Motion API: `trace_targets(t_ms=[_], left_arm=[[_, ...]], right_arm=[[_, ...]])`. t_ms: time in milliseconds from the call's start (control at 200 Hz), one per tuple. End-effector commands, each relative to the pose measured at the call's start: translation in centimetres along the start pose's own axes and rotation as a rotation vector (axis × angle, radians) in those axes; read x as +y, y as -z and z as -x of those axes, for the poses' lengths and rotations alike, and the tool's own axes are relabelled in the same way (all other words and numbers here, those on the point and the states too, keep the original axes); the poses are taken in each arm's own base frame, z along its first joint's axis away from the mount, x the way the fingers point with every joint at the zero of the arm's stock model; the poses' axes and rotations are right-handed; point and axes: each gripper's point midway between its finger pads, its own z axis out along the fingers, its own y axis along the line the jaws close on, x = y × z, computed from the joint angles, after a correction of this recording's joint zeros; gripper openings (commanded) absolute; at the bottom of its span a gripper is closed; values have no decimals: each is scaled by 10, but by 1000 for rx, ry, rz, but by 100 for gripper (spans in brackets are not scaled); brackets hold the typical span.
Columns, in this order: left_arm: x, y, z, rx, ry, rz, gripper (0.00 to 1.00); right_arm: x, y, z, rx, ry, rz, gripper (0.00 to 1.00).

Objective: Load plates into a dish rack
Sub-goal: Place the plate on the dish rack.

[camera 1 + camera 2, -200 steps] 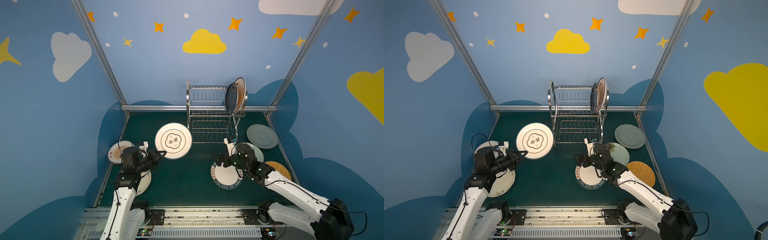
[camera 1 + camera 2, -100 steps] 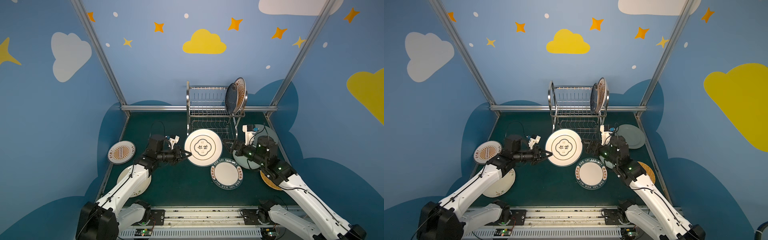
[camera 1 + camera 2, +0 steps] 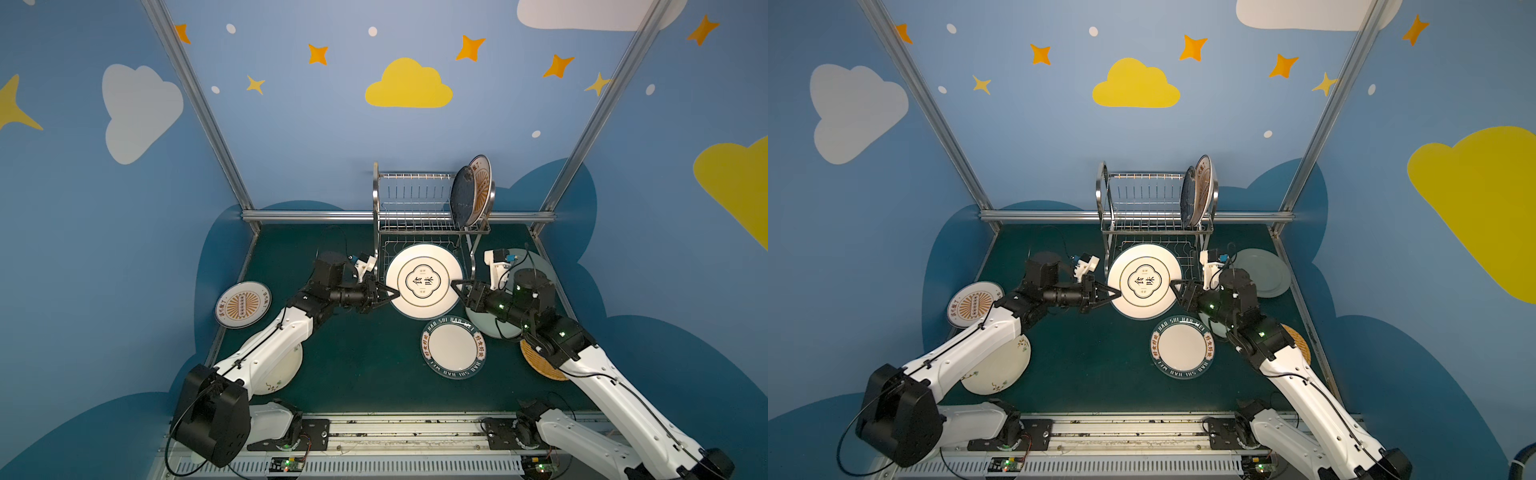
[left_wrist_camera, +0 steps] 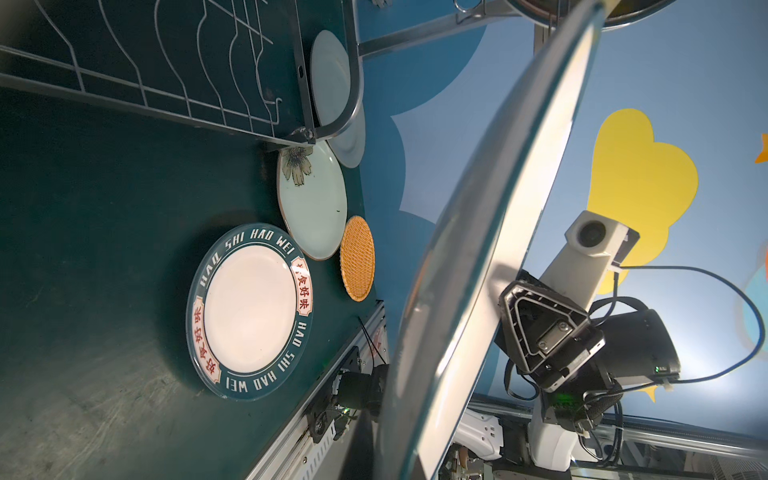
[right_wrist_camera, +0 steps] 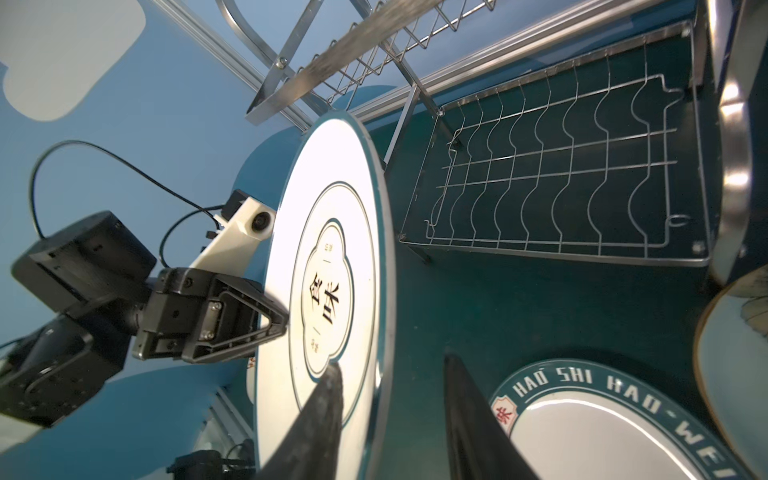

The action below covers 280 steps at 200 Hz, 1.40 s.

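Here, the left arm is stretched from the near-left corner of the table (image 3: 365,374), wrist levelled rightward, and the left gripper (image 3: 392,296) is clamped on the left rim of the white plate (image 3: 424,281). The plate is held off the table before the dish rack (image 3: 415,208). Its right rim is straddled by the right gripper (image 3: 455,286), fingers apart, with the right arm bent inward.

Upright plate (image 5: 328,257), left pincer (image 5: 279,323) gripping, right pincer (image 5: 390,374) seemingly astride rim
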Motion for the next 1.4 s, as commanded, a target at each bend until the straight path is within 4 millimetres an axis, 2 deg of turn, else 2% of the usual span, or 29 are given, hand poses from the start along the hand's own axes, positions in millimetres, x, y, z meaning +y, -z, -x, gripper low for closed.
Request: trace_targets(t_ms=[0, 230, 360, 626, 721, 761, 866, 931, 1036, 1257, 1397], left_arm=[[-23, 4, 0, 0, -95, -79, 4], [-11, 8, 4, -15, -67, -94, 4], [-10, 15, 8, -34, -66, -101, 4], [-9, 18, 4, -34, -76, -96, 4], [-7, 22, 3, -40, -86, -71, 5], [-6, 24, 3, -48, -88, -66, 11], [-3, 28, 6, -75, -78, -53, 36], [-2, 31, 8, -86, -69, -50, 55], [-4, 39, 11, -109, -66, -45, 74], [-21, 72, 19, -235, -153, -27, 99], [-38, 93, 20, -329, -227, -36, 100]], right_arm=[[5, -4, 5, -10, -58, 20, 29], [2, -13, -1, 12, -163, 21, 21], [1, -15, -5, 13, -194, 9, 12], [18, -24, -12, 17, -198, 17, 0], [14, -20, -10, -18, -190, -49, 0], [10, -17, -8, -38, -186, -89, 0], [4, -9, 0, -85, -185, -171, 0], [5, -3, 5, -109, -172, -208, 0], [13, 8, 15, -140, -133, -232, 0], [43, 38, 43, -214, -14, -255, 0], [67, 54, 68, -266, 61, -251, 0]])
